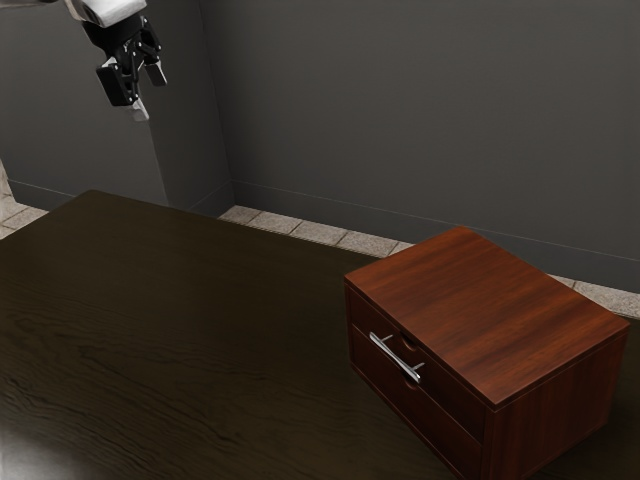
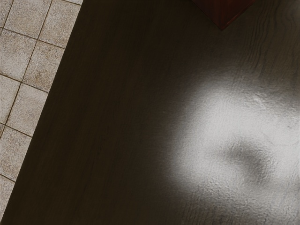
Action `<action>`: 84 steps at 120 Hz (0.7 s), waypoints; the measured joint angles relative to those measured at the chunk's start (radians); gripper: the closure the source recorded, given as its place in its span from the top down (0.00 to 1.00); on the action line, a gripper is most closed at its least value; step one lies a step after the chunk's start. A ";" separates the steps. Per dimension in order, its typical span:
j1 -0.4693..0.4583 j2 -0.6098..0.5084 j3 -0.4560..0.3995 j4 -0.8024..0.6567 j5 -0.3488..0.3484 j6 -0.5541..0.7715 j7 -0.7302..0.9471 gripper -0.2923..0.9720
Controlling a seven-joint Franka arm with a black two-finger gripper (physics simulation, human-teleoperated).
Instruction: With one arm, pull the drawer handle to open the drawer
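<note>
A reddish-brown wooden cabinet [image 1: 485,345] stands on the dark table at the exterior view's lower right. Its front has two drawers; the upper drawer [image 1: 405,350] carries a silver bar handle [image 1: 396,357] and sits flush with the front. My black gripper [image 1: 135,85] hangs high at the exterior view's upper left, far from the cabinet, open with nothing between its fingers. In the wrist view a corner of the cabinet [image 2: 224,10] shows far below the hand.
The dark wooden table [image 1: 160,340] spreads wide between my hand and the cabinet. Beige floor tiles [image 2: 23,70] run along the table's edge, and grey walls [image 1: 400,110] stand behind it. A bright glare [image 2: 234,136] lies on the tabletop.
</note>
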 joint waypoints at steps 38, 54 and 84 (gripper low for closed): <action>0.017 -0.046 -0.041 0.149 0.017 -0.048 -0.001 0.77; 0.259 -0.189 -0.512 -0.013 0.050 -0.060 -0.006 0.77; -0.010 -0.230 -0.717 -0.468 0.071 0.190 -0.053 0.77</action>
